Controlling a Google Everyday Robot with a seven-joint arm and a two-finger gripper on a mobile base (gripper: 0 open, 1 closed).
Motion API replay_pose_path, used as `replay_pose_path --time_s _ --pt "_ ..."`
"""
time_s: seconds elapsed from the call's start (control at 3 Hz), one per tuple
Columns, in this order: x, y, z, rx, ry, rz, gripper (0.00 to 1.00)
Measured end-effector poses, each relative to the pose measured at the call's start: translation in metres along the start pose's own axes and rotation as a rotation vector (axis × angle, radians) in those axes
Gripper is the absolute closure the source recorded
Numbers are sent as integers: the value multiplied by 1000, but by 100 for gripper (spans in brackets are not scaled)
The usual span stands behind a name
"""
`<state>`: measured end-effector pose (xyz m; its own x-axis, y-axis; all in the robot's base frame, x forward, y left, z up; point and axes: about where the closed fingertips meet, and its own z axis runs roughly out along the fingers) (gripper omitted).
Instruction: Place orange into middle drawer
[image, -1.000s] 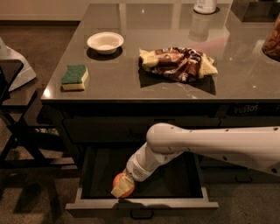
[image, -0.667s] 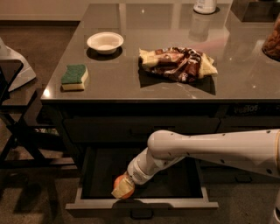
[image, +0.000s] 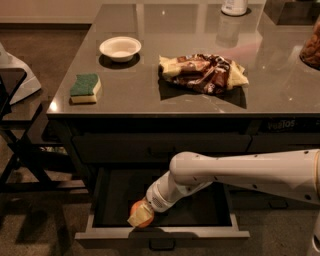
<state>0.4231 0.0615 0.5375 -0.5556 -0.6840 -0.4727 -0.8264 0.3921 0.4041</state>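
Orange at the middle drawer, jaws clamped on it

From my seat the gripper (image: 140, 215) has its jaws closed around the orange (image: 147, 222), one pale finger lying across the front of the fruit, and the pair is at the front left part of the middle drawer (image: 200, 233). I can't tell if the orange is touching the drawer floor. The drawer is pulled well out, and its small bar handle (image: 161, 244) is just below the rim, a bit right of the gripper. The white arm (image: 240, 172) comes in over the drawer's right side and angles down to the wrist. Above the drawer on the countertop (image: 150, 97): a green-topped sponge (image: 85, 88) over the left end, a white bowl (image: 120, 48) further back, and a crumpled snack bag (image: 202, 72) over the right half.
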Motion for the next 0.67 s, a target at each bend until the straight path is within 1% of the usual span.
replay_pose_path --time_s 0.33,0.67 --pt "22 -21 19 40 -28 101 100" --pt "33 -48 34 85 -73 165 100"
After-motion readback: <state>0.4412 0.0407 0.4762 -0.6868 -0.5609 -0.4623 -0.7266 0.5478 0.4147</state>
